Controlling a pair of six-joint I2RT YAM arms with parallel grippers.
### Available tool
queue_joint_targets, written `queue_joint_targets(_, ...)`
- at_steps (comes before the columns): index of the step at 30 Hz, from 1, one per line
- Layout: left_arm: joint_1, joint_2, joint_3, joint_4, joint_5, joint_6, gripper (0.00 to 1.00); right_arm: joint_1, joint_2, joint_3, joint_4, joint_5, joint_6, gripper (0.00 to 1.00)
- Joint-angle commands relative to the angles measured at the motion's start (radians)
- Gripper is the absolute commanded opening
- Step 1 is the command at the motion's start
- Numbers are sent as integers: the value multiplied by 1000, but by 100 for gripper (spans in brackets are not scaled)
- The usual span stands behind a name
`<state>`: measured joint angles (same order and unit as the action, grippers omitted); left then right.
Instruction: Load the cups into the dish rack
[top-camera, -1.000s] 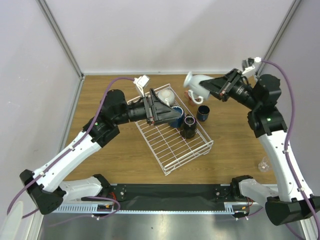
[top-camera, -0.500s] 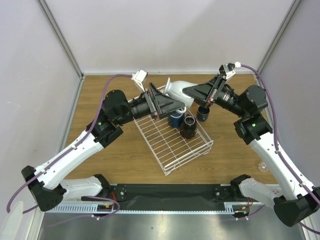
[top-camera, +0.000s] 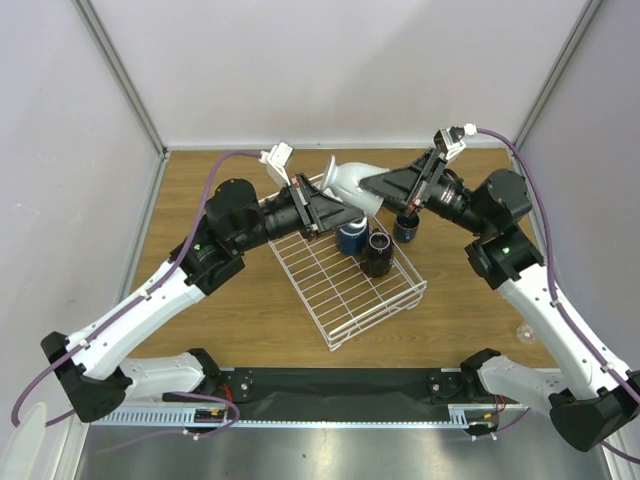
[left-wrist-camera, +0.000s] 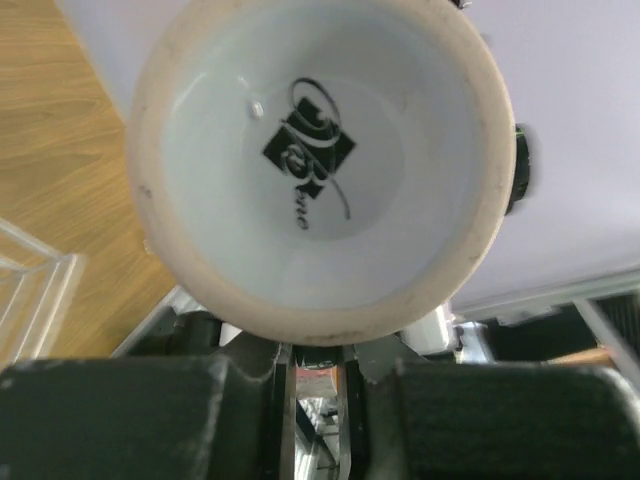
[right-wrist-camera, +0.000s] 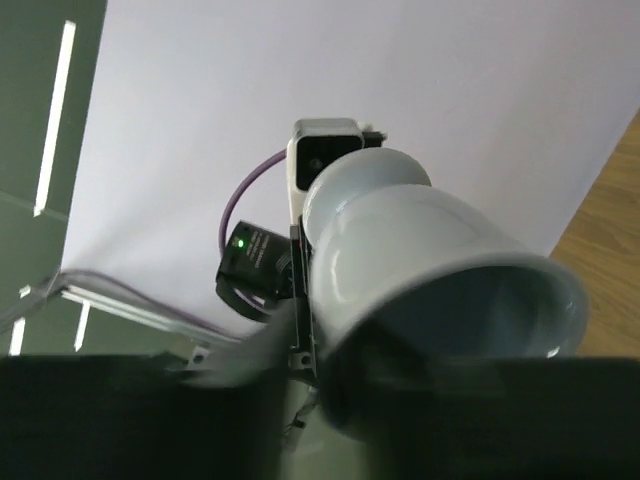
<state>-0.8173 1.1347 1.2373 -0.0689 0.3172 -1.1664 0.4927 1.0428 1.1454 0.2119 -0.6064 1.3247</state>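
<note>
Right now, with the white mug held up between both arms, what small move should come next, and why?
Probably the right gripper should ease back from the white mug. The left gripper now holds the mug tipped sideways above the rack's far corner, its base facing the left gripper close by, so a short, slow retreat seems safest.
</note>
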Motion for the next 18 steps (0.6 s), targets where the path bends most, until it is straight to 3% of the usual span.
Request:
queue_joint_targets(1,0,-16,50,-84,-119,121,0,-29,3,135,-198,-10,-39,51)
queue_joint_targets(2,0,-10,94,-141,-153,151,0,-51,13,184,-339,3,-153,68)
queue_joint_targets(3,0,-4,118,-260,-185,221,0,-75,34,226,-607,28,-220,82)
queue_joint_targets(4,0,2,154,-305,-252,256,0,-141,45,259,-715,68,-272,99)
queue_joint_targets(6,1,16,175,-411,-315,342,0,-210,69,310,-925,76,-395,100)
queue_joint_targets(9,3,40,189,-504,-478,462,0,-319,85,323,-1096,91,-514,100)
queue_joint_targets(11,1,57,173,-528,-590,517,0,-373,88,321,-1141,82,-565,100)
queue_joint_targets(18,67,148,2,-424,-725,675,0,-485,103,324,-1204,36,-657,100)
